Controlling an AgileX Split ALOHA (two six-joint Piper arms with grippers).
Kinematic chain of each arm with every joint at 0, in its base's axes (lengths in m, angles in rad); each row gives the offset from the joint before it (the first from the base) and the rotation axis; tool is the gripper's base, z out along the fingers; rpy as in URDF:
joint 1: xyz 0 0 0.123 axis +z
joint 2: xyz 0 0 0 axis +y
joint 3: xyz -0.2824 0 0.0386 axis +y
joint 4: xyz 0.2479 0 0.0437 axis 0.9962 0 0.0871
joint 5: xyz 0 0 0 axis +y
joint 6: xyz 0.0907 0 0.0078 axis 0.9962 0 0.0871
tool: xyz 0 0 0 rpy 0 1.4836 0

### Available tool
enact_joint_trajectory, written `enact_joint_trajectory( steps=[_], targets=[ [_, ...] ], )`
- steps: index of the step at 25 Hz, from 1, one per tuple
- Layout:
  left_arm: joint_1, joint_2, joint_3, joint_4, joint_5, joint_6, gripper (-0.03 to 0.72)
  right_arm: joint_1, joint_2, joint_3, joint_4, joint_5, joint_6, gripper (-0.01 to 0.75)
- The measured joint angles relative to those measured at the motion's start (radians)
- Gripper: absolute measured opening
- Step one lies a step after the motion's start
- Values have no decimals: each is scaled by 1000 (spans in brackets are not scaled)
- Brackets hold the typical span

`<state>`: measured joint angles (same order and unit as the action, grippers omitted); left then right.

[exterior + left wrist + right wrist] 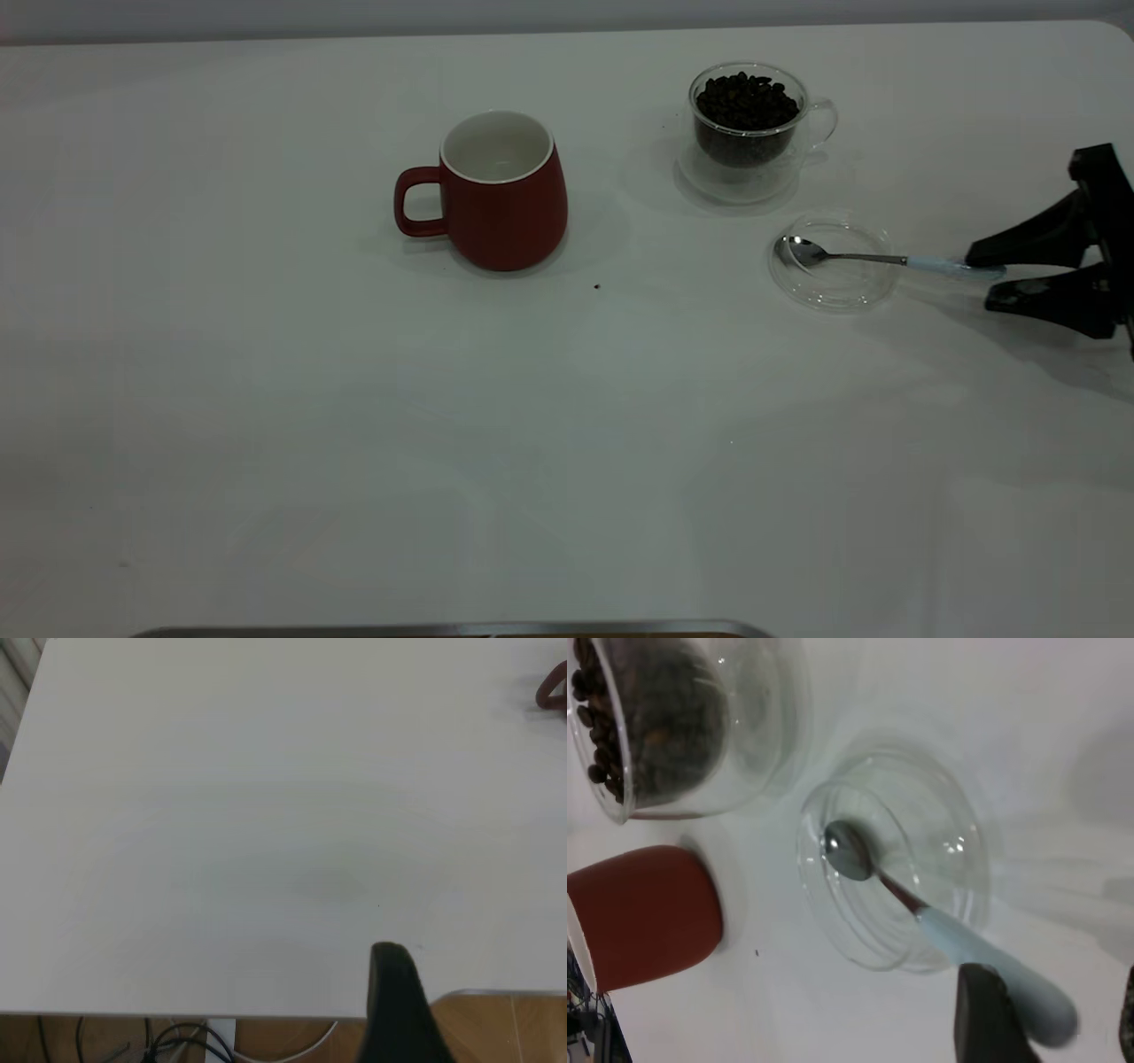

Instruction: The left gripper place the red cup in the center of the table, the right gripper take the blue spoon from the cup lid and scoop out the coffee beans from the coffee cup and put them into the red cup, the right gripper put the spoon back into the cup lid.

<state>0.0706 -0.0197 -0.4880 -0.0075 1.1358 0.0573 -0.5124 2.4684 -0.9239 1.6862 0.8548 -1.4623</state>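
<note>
A red cup [503, 190] stands upright near the middle of the white table [354, 425], handle turned toward the left side of the exterior view, its white inside bare. A single dark speck [596, 286] lies on the table just to its right. Farther right and toward the back, the glass coffee cup [751, 128] stands full of dark coffee beans [746, 100], its clear handle pointing right. In front of it and slightly right sits the clear cup lid [833, 261], apart from the coffee cup. The spoon [886, 259] rests with its metal bowl inside the lid, its pale blue handle stretching past the rim to the right. There the right gripper [997, 285] enters from the edge, its two black fingers spread wide on either side of the handle's end; the upper finger appears to touch the handle, the lower one is clear of it, so nothing is clamped. The left gripper [396, 1005] is parked by the table's edge, well away from the cup; only one dark finger shows in its wrist view, so its opening cannot be told.
</note>
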Motion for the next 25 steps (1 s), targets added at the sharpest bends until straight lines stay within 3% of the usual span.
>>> enact_joint_trajectory(
  steps=[8, 15, 21, 25],
  targets=[
    [0, 0, 0, 0, 0, -1, 532, -43, -160, 0, -234, -66, 172, 405],
    [0, 0, 0, 0, 0, -1, 532, -43, -469, 2, -671, -102, 661, 405],
    [0, 0, 0, 0, 0, -1, 532, -3, -838, 6, -1002, -19, 1001, 405],
    [0, 0, 0, 0, 0, -1, 532, 45, -1107, 12, -1085, 99, 1065, 405]
  ],
)
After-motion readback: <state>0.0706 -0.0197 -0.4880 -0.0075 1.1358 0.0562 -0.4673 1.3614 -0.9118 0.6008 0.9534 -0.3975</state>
